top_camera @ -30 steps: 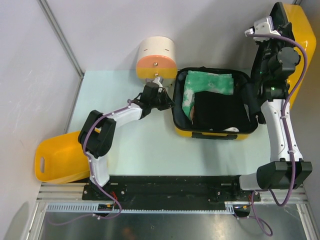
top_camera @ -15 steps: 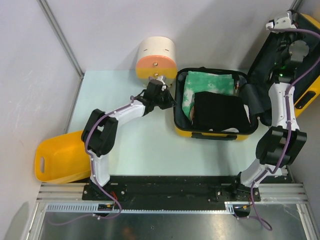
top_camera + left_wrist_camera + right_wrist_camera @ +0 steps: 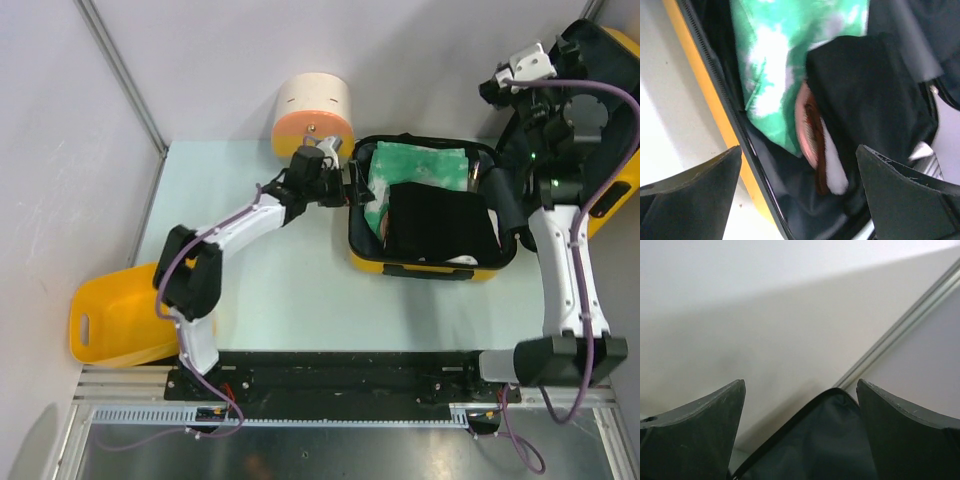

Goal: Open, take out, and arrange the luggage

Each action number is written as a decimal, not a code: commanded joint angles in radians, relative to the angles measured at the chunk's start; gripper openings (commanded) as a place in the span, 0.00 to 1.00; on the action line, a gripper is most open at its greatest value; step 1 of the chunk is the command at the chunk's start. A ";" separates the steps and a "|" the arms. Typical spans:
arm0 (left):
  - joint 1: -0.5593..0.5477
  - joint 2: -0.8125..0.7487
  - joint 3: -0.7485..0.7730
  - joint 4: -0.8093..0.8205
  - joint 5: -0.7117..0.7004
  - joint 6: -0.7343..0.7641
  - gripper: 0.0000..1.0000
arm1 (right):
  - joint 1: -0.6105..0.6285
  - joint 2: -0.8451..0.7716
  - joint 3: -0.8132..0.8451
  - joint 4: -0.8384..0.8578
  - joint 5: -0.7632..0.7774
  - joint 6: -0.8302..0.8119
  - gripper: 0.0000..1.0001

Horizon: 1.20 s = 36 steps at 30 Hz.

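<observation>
- Glossy yellow hard-shell suitcase (image 3: 420, 268): lies open on pale tabletop (image 3: 260, 290), lid (image 3: 825, 440) raised at right; green-white cloth (image 3: 415, 165) and black cloth (image 3: 440, 220) inside.
- Left fingers (image 3: 695, 195): apart, over suitcase's left rim.
- Right fingers (image 3: 690, 430): apart, above lid's dark-lined edge.

The yellow luggage (image 3: 425, 268) lies open on the table — lid upright, clothes packed inside.

Lab test cell, white panel walls (image 3: 420, 60), aluminium mounting rail (image 3: 340, 424)
</observation>
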 commanded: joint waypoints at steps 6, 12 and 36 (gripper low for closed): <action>0.249 -0.443 -0.066 -0.350 0.325 0.494 1.00 | 0.122 -0.220 -0.073 -0.649 -0.146 0.050 0.98; 0.637 -0.592 -0.142 -0.812 0.350 0.922 1.00 | 0.140 -0.287 -0.162 -0.865 -0.189 0.042 1.00; 0.751 -0.480 -0.397 -0.908 0.257 1.043 0.79 | 0.211 -0.274 -0.304 -1.071 -0.089 0.076 1.00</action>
